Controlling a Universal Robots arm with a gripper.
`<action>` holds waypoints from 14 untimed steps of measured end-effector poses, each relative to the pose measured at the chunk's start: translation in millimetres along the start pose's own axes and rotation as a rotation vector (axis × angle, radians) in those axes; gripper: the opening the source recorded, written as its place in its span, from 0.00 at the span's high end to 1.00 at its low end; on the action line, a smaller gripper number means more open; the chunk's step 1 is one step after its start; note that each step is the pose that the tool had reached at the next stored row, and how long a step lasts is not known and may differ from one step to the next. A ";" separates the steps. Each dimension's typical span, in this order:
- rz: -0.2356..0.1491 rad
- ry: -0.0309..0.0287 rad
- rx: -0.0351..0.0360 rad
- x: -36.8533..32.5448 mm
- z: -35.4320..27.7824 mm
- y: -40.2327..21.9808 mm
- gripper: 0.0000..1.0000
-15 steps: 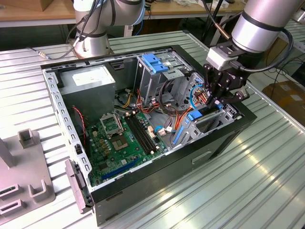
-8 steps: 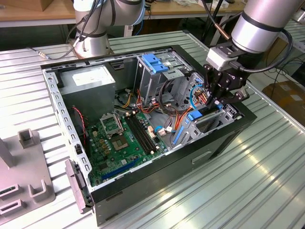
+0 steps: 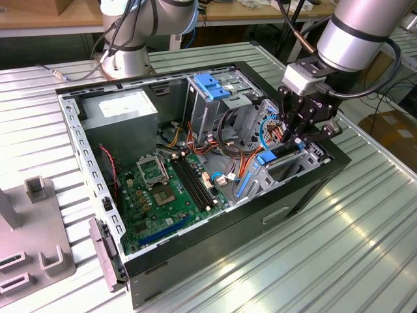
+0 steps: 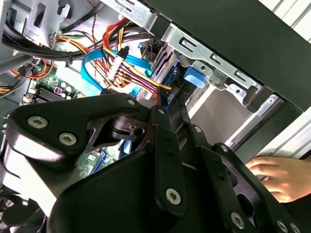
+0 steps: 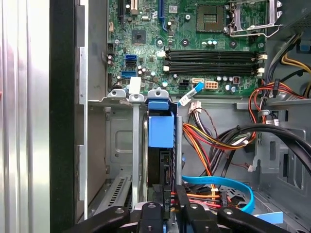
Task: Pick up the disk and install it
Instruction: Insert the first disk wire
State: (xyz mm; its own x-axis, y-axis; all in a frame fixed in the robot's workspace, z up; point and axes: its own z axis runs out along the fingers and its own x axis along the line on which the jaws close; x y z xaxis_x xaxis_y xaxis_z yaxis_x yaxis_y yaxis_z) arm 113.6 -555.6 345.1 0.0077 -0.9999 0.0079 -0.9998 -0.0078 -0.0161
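Blue-railed dark grey metal disk (image 5: 161, 145), being released by the opening black gripper (image 5: 167, 206), may snag the adjacent orange cables (image 5: 204, 138).

Open computer case (image 3: 195, 274) on slatted table (image 3: 339, 248) — green motherboard (image 3: 163, 189), coloured cables (image 5: 209, 141).

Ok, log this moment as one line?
stage: inserting | gripper: letting go of blue-railed dark grey hard drive | place: metal drive bay
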 end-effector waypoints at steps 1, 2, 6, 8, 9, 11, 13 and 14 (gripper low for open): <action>0.000 0.0000 0.0000 0.0 -1.5 0.0 0.76; 0.000 0.0000 0.0000 0.0 -2.2 0.0 0.76; 0.000 0.0000 0.0000 0.0 -5.7 -0.1 0.76; 0.000 -0.0002 0.0000 0.0 -5.8 -0.1 0.76; 0.000 -0.0002 0.0000 0.0 -5.8 -0.1 0.76; 0.000 0.0000 0.0000 0.0 -6.0 -0.1 0.84; 0.000 0.0000 0.0000 0.0 -6.0 -0.1 0.90; 0.000 0.0000 0.0000 0.0 -6.0 -0.1 0.90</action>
State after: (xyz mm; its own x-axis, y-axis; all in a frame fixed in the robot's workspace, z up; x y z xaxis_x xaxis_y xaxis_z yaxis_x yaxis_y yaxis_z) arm 113.6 -555.6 351.1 0.0076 -0.9999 0.0079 -0.9998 -0.0078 -0.0161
